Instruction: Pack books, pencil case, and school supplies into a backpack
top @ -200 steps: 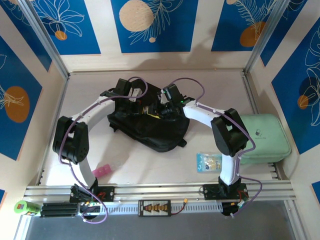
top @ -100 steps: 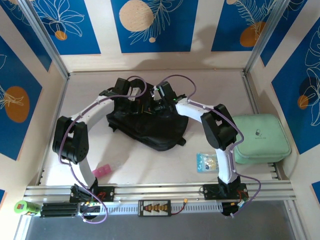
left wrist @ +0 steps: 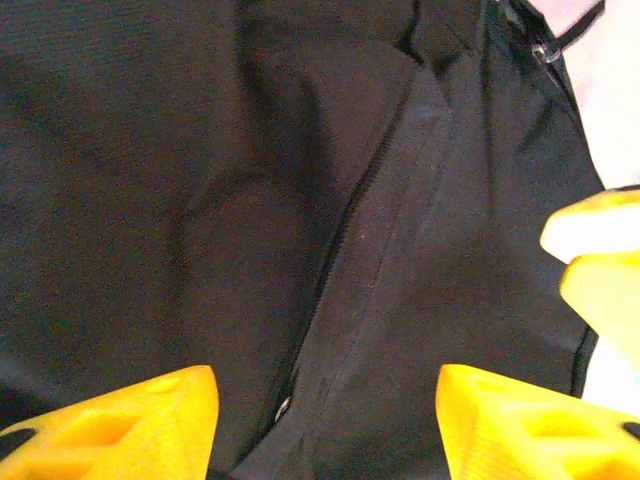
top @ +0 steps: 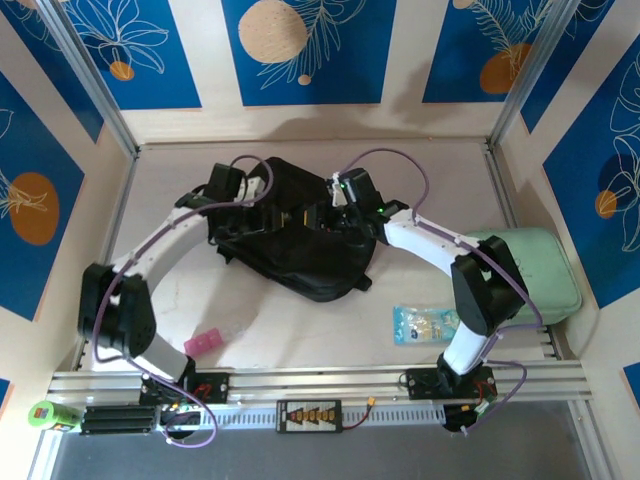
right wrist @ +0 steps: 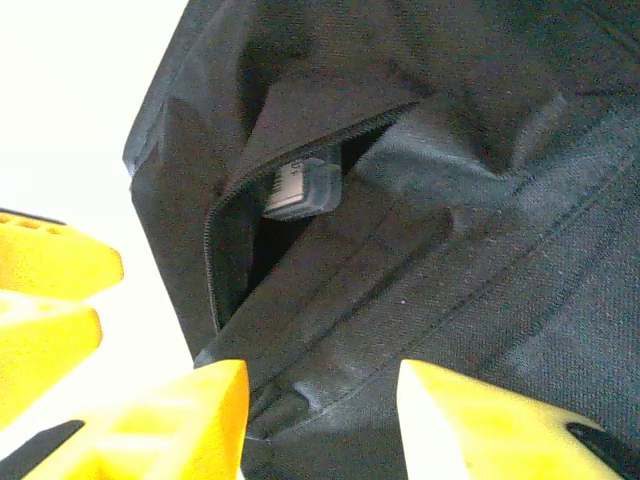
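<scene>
Black backpack (top: 300,258) — one — beside one mint case (top: 545,275), one clear packet (top: 425,323).

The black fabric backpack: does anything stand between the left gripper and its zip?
Nothing visible does. The left gripper hangs open right over the large black soft fabric backpack, its zip seam between the fingers. The right gripper is off to one side, its finger not between.

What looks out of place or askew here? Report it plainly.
Nothing spilled or damaged. The backpack lies slumped and skewed on the table, its zip open only a narrow gap with a pale grey item showing inside. A pink item and a clear packet lie loose outside.
</scene>
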Available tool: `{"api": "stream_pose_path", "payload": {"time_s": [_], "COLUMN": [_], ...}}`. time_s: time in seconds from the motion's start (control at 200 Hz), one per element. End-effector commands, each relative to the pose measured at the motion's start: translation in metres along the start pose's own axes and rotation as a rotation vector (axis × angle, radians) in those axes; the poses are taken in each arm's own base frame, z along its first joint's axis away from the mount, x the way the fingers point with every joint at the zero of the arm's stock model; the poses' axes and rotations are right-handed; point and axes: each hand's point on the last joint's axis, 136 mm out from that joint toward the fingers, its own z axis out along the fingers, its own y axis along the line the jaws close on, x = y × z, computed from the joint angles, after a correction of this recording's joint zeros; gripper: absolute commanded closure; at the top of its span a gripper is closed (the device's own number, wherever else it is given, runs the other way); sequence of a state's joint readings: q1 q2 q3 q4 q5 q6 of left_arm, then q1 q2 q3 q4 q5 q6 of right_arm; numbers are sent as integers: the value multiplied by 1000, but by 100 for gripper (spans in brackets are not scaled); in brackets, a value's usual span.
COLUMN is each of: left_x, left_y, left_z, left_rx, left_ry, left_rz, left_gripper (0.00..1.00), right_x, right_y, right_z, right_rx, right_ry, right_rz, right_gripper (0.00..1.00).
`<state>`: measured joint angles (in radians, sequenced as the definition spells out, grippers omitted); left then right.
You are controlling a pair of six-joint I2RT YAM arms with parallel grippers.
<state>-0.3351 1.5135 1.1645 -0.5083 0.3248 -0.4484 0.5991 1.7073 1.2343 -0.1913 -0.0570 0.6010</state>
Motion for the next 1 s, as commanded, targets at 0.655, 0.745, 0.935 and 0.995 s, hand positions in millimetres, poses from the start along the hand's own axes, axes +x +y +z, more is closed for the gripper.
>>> {"api": "stream_pose_path", "payload": {"time_s": [0.655, 0.745, 0.935, 0.995], "left_x": [13, 13, 11, 10], "left_y": [59, 63, 67, 66], "left_z": [40, 45, 50, 49], "left_rx": [126, 119, 117, 121], "left_ry": [-120, -112, -103, -109], "left_rz": [-490, -491, -489, -476], "left_gripper": [61, 66, 83, 89], "right_x": [40, 54, 83, 88], "right_y": [28, 22, -4, -12], "right_z": [80, 76, 76, 75], "right_rx": [156, 145, 209, 225], "right_ry": [267, 304, 369, 372], "right_rz": [-243, -260, -255, -245], "right_gripper": [62, 62, 64, 64]}}
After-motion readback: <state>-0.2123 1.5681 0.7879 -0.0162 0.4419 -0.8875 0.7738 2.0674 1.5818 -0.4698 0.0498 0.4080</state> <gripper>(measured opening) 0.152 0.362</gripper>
